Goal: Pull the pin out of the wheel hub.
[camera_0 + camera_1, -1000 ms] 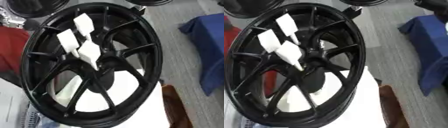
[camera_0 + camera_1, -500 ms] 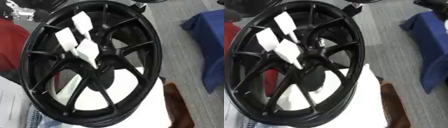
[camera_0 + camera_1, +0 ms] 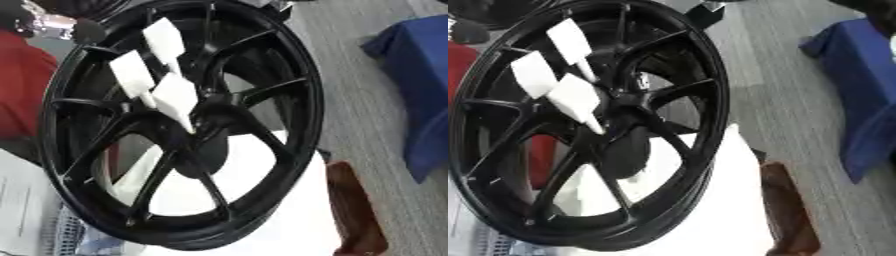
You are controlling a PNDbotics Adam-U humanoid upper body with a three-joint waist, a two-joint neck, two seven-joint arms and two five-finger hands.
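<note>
A large black spoked wheel hub [image 3: 262,75] stands tilted on a white surface and fills most of both views. Three white pins with thick, block-shaped heads stick out of the spokes near its centre: one at the top [image 3: 164,40], one at the left [image 3: 131,80] and one nearest the middle [image 3: 178,97]. The dark centre bore [image 3: 206,150] lies just below them. My left hand shows at the top left of the left view.
The hub rests on a white table top [image 3: 289,220]. A brown object [image 3: 354,210] lies at the table's right edge. Blue cloth [image 3: 420,75] covers something on the right over grey floor. A red thing [image 3: 22,95] sits behind the hub at the left.
The whole picture has shifted: the hub now sits a little further left and higher in view, so the camera has moved. The three pins stay in place.
</note>
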